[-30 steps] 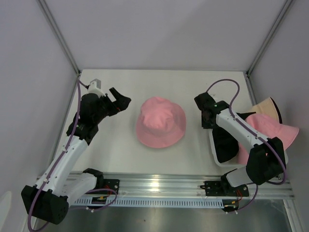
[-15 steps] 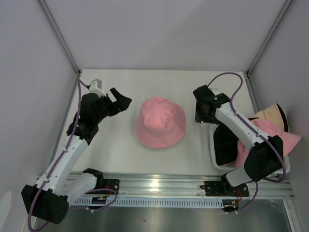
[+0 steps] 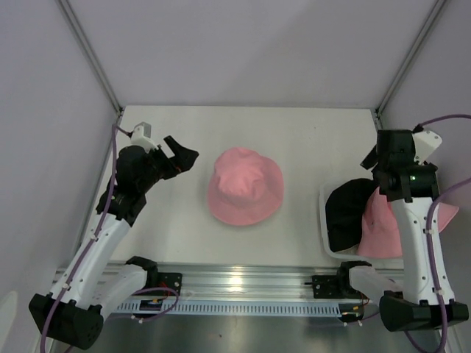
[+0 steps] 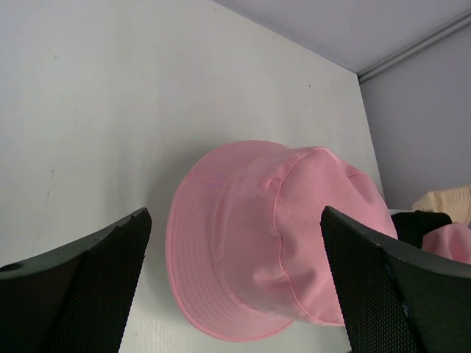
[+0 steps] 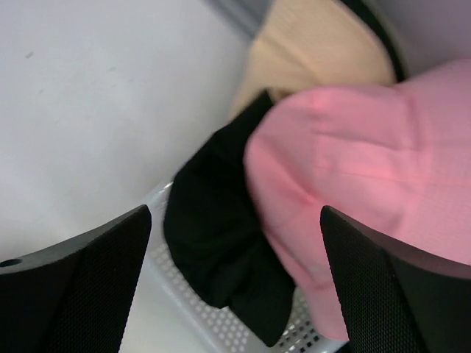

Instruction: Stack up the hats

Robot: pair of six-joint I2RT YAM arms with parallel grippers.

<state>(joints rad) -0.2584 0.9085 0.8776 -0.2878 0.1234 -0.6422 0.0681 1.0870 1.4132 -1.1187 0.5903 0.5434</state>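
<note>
Right wrist: my right gripper (image 5: pixel 235 283), spread wide, empty, above mesh tray (image 5: pixel 180 294); best pinch pink hat (image 5: pixel 346 184) by crown, uppermost there.

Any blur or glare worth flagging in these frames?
Top external: sharp, glare on the metal rail. Left wrist: the lone pink hat is crisp, evenly lit. Right wrist: soft throughout, the black hat and tray's pink hat have smeared edges.
</note>
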